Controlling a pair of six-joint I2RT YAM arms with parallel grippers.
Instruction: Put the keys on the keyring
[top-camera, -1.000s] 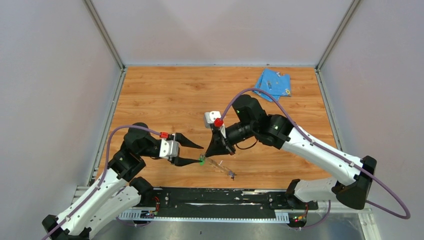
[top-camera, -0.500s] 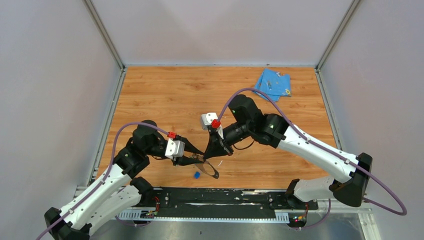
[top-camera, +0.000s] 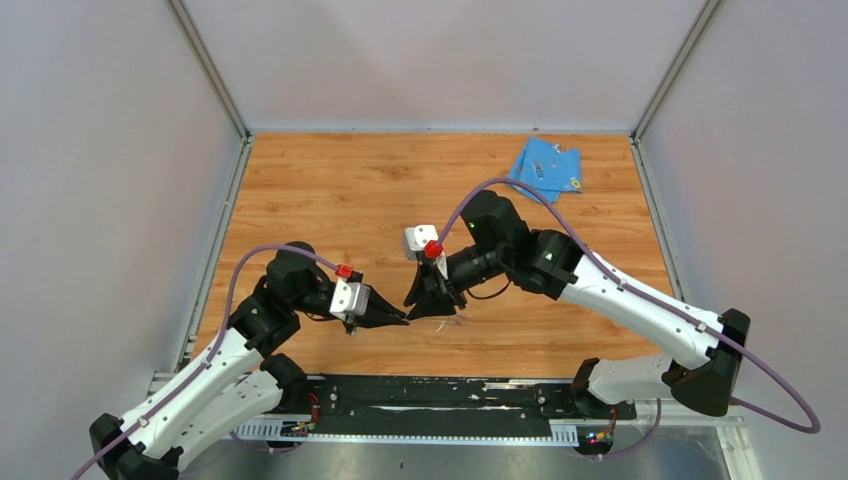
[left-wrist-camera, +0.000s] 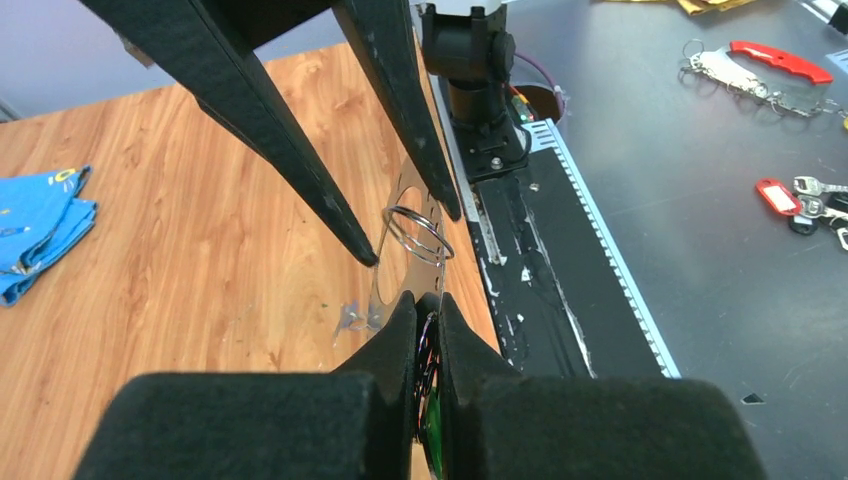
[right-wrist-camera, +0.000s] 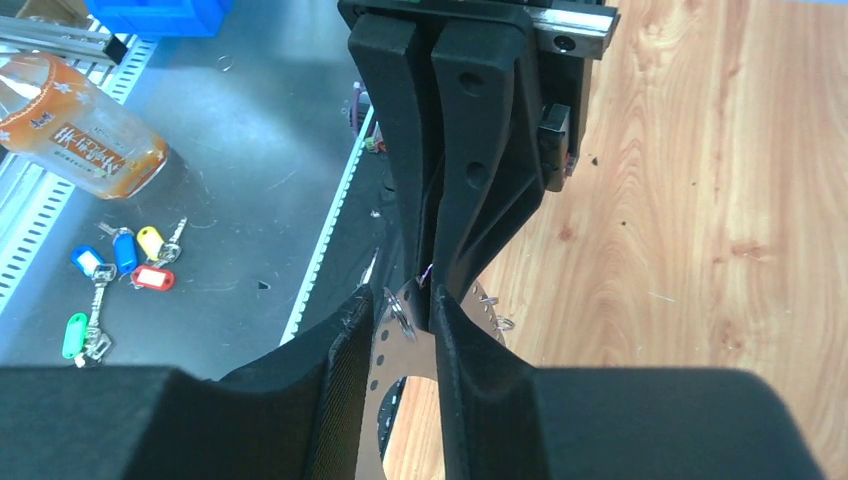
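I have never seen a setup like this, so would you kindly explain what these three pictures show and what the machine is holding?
These are two robot arms bolted to a wooden table, each ending in two-finger jaws. One picture looks down from above; the other two come from cameras on each wrist. A blue cloth lies in the far right corner. The left jaws are shut on the edge of a thin metal keyring. The right jaws stand open around the same keyring, pierced with holes.

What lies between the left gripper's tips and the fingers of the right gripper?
The keyring, a thin grey metal band, with a small wire ring against it. The left wrist view shows it.
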